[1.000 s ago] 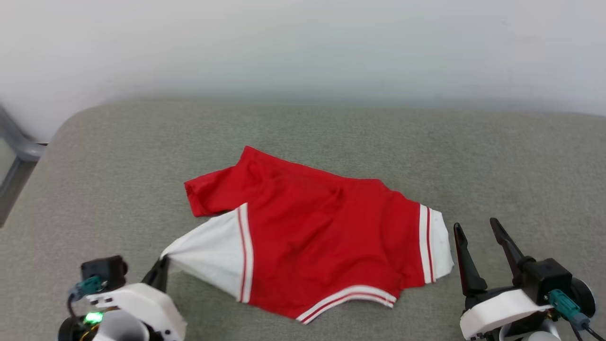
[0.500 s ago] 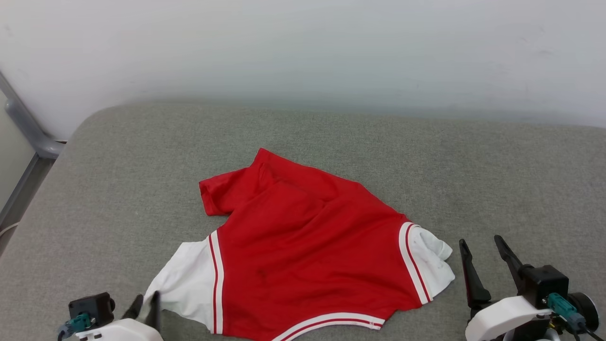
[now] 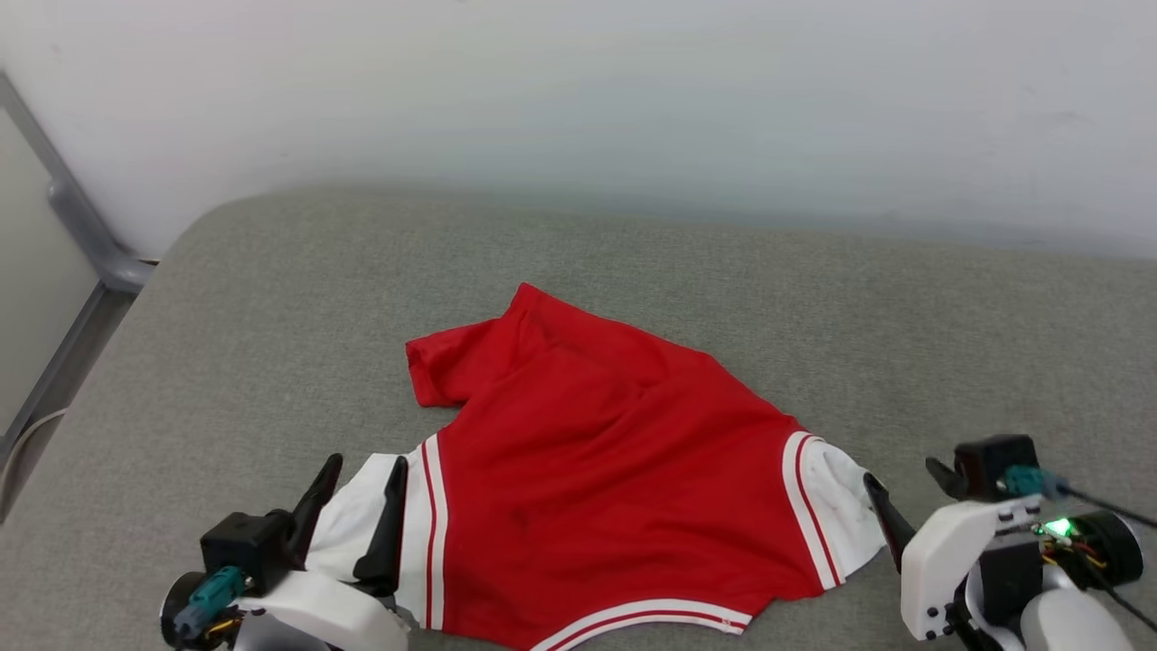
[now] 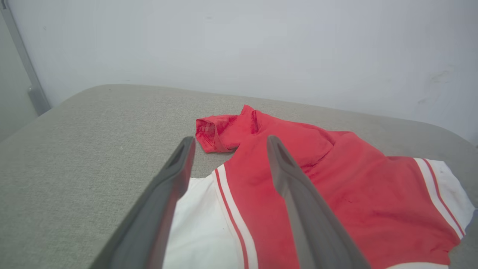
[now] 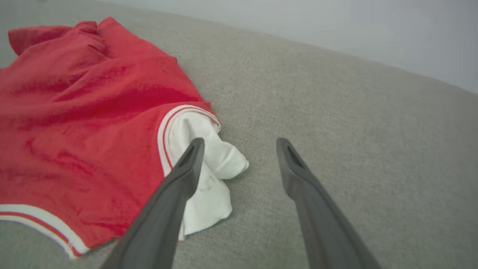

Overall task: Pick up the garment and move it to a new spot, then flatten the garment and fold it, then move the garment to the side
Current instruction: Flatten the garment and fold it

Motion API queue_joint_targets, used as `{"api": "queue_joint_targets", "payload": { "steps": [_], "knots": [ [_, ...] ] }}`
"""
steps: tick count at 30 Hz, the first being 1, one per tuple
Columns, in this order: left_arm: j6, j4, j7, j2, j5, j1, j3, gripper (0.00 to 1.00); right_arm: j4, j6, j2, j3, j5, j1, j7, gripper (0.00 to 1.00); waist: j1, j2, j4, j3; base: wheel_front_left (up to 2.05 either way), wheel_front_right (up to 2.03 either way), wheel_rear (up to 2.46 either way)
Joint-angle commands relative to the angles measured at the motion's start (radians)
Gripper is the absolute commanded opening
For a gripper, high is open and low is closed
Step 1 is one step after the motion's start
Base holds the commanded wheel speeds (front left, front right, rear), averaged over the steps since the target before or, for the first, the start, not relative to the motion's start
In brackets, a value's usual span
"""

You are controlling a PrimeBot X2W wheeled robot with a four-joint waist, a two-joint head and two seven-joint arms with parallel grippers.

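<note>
Here we are over the grey woven upholstered surface (image 3: 271, 316), and the red jersey shirt with white short sleeves and red-white striped trim (image 3: 615, 470) sits just about dead centre on it, a touch toward the near edge. It lies plain side up, with no print on show.

The left gripper (image 4: 230, 139) is down at the shirt's 8 o'clock, its two long dark fingers spread wide and gripping nothing. They straddle the white left sleeve (image 3: 362, 524), which lies fairly smooth. My read is that the arm is there to tend that sleeve, because this side looks pulled out flat.

Over at 4 o'clock the right gripper (image 5: 241, 142) is also spread wide with nothing in it. One finger hangs over the white right sleeve (image 5: 209, 164) and the other over bare upholstery. That sleeve is the trouble spot, curled and bunched onto itself, so the arm looks placed to tug it straight.

The knit is thin and soft, rippling in shallow creases across the red body. At the shirt's 11 o'clock a red corner (image 3: 434, 371) is doubled over into a thick lump. A curved striped band (image 3: 651, 615) runs along the 6 o'clock edge. The surface under it is coarse and matte, likely grippy enough to drag on the cloth. A pale blank wall (image 3: 578, 90) stands behind at 12 o'clock. I'd say flattening is under way, and folding is not yet begun.
</note>
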Motion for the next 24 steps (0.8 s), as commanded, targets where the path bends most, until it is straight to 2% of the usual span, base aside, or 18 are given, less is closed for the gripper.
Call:
{"api": "queue_joint_targets", "payload": {
  "steps": [1, 5, 10, 13, 21, 22, 23, 24],
  "knots": [
    [-0.003, -0.008, -0.005, -0.005, 0.006, -0.014, -0.007, 1.0, 0.001, -0.001, -0.023, 0.018, 0.025, -0.024, 0.053, 1.0, 0.0, -0.0001, 0.009, 0.005, 0.0, 0.0, 0.0],
    [-0.006, -0.022, -0.004, -0.011, 0.018, -0.029, -0.025, 1.0, 0.006, -0.001, -0.088, 0.078, 0.093, -0.076, 0.247, 1.0, 0.0, -0.0001, 0.034, 0.02, 0.0, 0.0, 0.0],
    [-0.007, -0.025, -0.007, -0.017, 0.026, -0.042, -0.035, 1.0, 0.044, -0.001, -0.127, 0.107, 0.14, -0.128, 0.38, 1.0, 0.0, -0.0001, 0.068, 0.054, 0.0, 0.0, 0.0],
    [-0.011, -0.02, -0.01, -0.021, 0.029, -0.048, -0.04, 1.0, 0.07, -0.001, -0.135, 0.114, 0.149, -0.15, 0.403, 1.0, 0.0, -0.0001, 0.088, 0.077, 0.0, 0.0, 0.0],
    [-0.019, 0.004, -0.014, -0.033, 0.036, -0.077, -0.054, 1.0, 0.162, -0.001, -0.137, 0.143, 0.147, -0.182, 0.369, 1.0, 0.0, -0.0001, 0.126, 0.129, 0.0, 0.0, 0.0],
    [-0.021, 0.008, -0.015, -0.034, 0.037, -0.081, -0.055, 1.0, 0.176, -0.001, -0.134, 0.147, 0.151, -0.181, 0.363, 0.85, 0.0, -0.0001, 0.128, 0.132, 0.0, 0.0, 0.0],
    [-0.022, 0.011, -0.015, -0.035, 0.038, -0.083, -0.057, 1.0, 0.188, -0.001, -0.133, 0.15, 0.152, -0.18, 0.355, 0.4, 0.0, -0.0001, 0.129, 0.134, 0.0, 0.0, 0.0],
    [-0.021, 0.016, -0.015, -0.037, 0.037, -0.085, -0.06, 1.0, 0.195, -0.001, -0.133, 0.153, 0.154, -0.181, 0.342, 0.25, 0.0, -0.0001, 0.13, 0.136, 0.0, 0.0, 0.0]
  ]
}}
